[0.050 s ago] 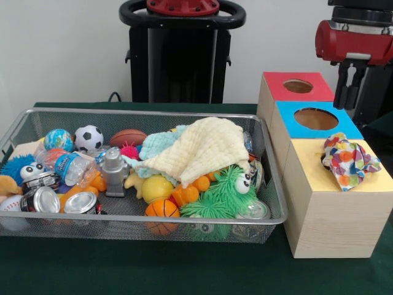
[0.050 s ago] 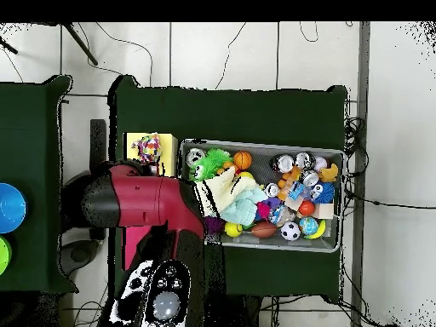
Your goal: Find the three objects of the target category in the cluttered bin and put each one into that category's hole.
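Observation:
A wire mesh bin (image 1: 153,112) holds a heap of toys and cloths. A cream muslin cloth (image 1: 202,147) lies draped over the middle of the heap, with a pale teal cloth (image 1: 156,144) beside it. To the bin's right stand three wooden boxes: red-topped (image 1: 276,86), blue-topped (image 1: 288,120), yellow-topped (image 1: 307,172). A multicoloured dotted cloth (image 1: 349,161) sits bunched in the yellow box's hole. My gripper (image 1: 348,98) hangs above the blue and red boxes with nothing visibly in it. From overhead, the arm (image 2: 140,200) hides the gripper; the cream cloth (image 2: 223,189) and dotted cloth (image 2: 149,146) show.
The bin also holds a soccer ball (image 1: 89,137), a basketball (image 1: 162,209), a brown football (image 1: 128,136), a green fuzzy toy (image 1: 227,190), tin cans (image 1: 80,203), a water bottle (image 1: 67,167) and a grey robot figure (image 1: 113,172). A blue bowl (image 2: 8,207) lies at the overhead view's left edge.

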Controlling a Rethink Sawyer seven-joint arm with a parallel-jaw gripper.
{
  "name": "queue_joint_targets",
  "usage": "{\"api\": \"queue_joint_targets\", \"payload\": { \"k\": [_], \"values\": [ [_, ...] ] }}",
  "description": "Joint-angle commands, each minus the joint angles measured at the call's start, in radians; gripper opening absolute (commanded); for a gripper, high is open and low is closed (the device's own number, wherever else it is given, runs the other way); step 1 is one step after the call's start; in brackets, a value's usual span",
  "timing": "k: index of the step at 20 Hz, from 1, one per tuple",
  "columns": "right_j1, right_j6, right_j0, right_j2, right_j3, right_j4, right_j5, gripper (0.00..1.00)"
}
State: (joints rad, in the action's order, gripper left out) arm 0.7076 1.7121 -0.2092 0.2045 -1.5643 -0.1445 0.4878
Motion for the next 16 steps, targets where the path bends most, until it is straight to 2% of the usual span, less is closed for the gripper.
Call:
{"api": "queue_joint_targets", "payload": {
  "k": [1, 7, 12, 16],
  "values": [
    [-0.014, 0.012, 0.033, -0.075, -0.012, 0.09, 0.03, 0.0],
    [-0.045, 0.001, 0.057, -0.104, 0.017, 0.087, -0.015, 0.0],
    [-0.066, 0.01, 0.064, -0.112, 0.055, 0.091, 0.002, 0.0],
    [-0.083, 0.026, 0.068, -0.124, 0.051, 0.113, -0.023, 0.0]
  ]
}}
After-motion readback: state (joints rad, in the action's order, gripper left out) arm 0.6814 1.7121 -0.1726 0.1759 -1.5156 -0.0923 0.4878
